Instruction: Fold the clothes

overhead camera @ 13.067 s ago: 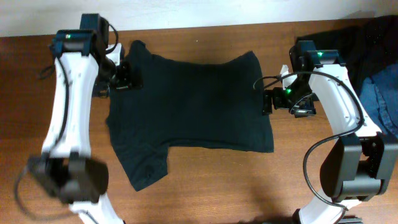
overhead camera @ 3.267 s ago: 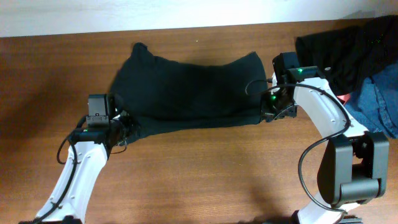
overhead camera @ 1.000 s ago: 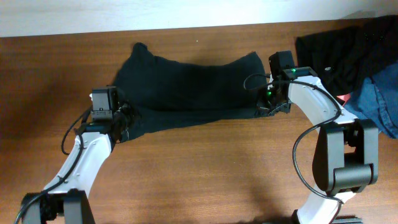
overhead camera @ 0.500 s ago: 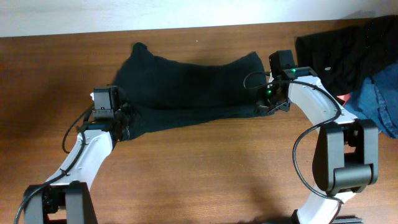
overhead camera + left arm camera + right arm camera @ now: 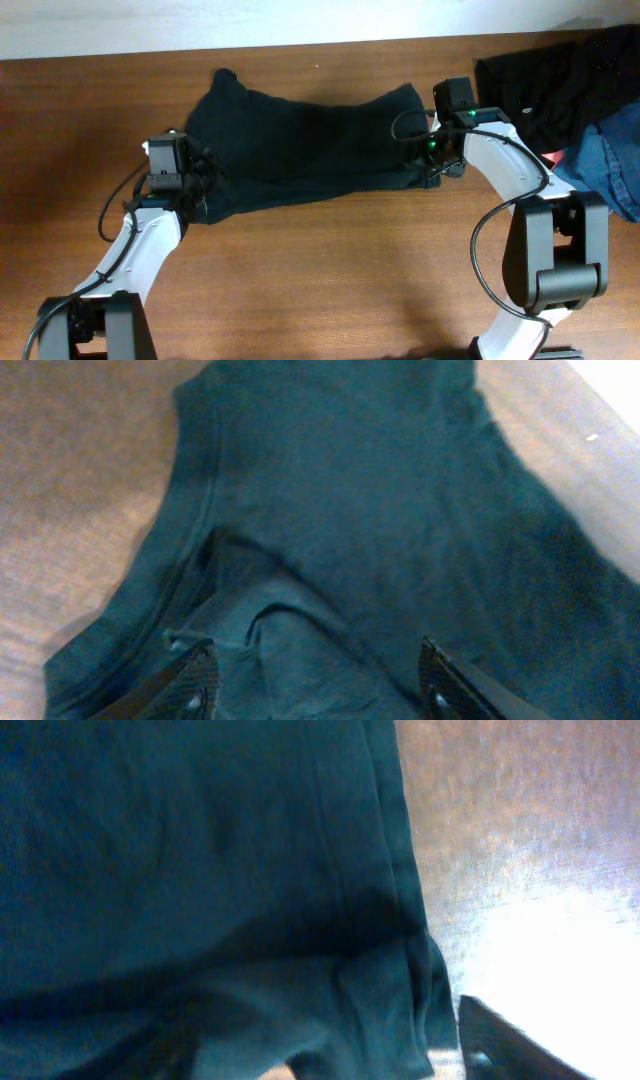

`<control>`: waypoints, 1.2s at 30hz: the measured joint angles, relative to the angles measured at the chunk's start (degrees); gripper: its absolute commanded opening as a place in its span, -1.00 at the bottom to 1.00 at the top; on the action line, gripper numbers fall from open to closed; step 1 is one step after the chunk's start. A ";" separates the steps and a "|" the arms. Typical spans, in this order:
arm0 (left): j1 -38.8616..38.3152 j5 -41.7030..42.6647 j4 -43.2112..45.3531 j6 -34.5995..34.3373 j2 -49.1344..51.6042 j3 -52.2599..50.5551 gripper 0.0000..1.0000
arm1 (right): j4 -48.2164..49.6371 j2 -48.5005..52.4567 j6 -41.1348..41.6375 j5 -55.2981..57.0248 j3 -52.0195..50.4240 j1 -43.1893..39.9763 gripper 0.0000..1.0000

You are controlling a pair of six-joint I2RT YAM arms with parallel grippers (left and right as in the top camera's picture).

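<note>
The clothes, a black T-shirt [image 5: 300, 140], lie spread across the back half of the brown table [image 5: 330, 290], the front part folded up over the rest. My left gripper [image 5: 198, 185] is over the shirt's left front corner. In the left wrist view it [image 5: 318, 688] is open, its fingers [image 5: 196, 678] wide apart with folded fabric [image 5: 350, 510] lying loose below. My right gripper [image 5: 425, 165] is at the shirt's right edge. In the right wrist view it [image 5: 330, 1055] is open over the hem [image 5: 200, 850], with one fingertip [image 5: 490, 1040] beside the cloth on bare wood.
A heap of other dark garments [image 5: 560, 75] and blue denim [image 5: 612, 160] fills the back right corner, close to my right arm. A white wall runs along the table's far edge. Bare wood shows left of the shirt [image 5: 80, 460].
Both grippers were shut on the shirt's folded edge and now stand open, with the fabric dropped onto the shirt. Both wrists moved slightly toward the back.
</note>
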 measured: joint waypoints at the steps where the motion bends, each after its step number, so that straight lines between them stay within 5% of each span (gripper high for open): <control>1: 0.00 0.44 -0.13 0.17 0.00 0.55 0.27 | 0.22 0.00 -0.44 0.04 0.07 0.00 0.96; 3: 0.00 1.99 -1.51 1.01 0.00 2.38 0.25 | -0.28 0.00 -1.36 0.00 0.50 0.00 0.99; 7: 0.00 4.59 -8.66 2.34 0.00 7.74 -0.14 | -4.33 0.02 -3.19 0.02 3.21 0.00 0.98; 12: 0.00 5.90 -21.77 4.48 0.00 14.21 -0.99 | -14.32 0.04 -4.63 0.00 9.27 0.00 0.86; 14: -0.07 6.05 -25.44 5.68 0.00 15.26 -0.99 | -17.33 0.04 -4.83 -0.02 10.12 0.00 0.54; 18: -1.11 5.29 -31.45 6.84 0.11 15.58 -0.99 | -20.70 0.11 -5.29 -0.09 10.12 0.00 -0.87; 36: -7.26 -1.29 -34.10 8.70 10.60 15.61 -0.99 | -17.59 0.11 -6.40 -2.40 6.01 4.74 -0.92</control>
